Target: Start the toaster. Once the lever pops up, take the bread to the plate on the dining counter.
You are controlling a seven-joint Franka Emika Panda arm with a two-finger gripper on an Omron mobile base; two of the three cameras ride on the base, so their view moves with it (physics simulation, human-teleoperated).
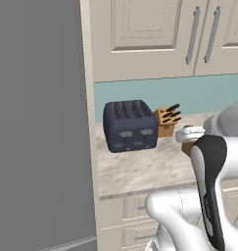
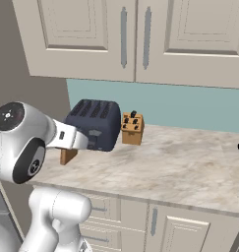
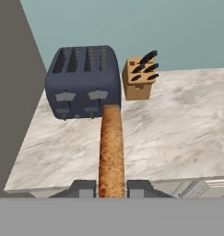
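**Bread held in the gripper, in front of the toaster**

The bread [image 3: 111, 152] is sitting edge-on between the gripper's [image 3: 111, 188] two dark fingertips, which are pressing against it from either side, so the gripper is closed on the slice. In the hand view the golden-brown slice is reaching up toward the front of the toaster [image 3: 83, 80], its far end overlapping the toaster's lower front edge. From the left base view a bit of the bread [image 1: 188, 146] is showing beside the arm, to the right of the toaster [image 1: 130, 125] and apart from it.

The toaster is standing on the marbled counter [image 3: 178, 133] near its left end, against the pale blue wall. A brown knife block [image 3: 138, 78] is standing just beside the toaster's right side. Cream cabinets [image 2: 135, 39] are hanging above the counter.
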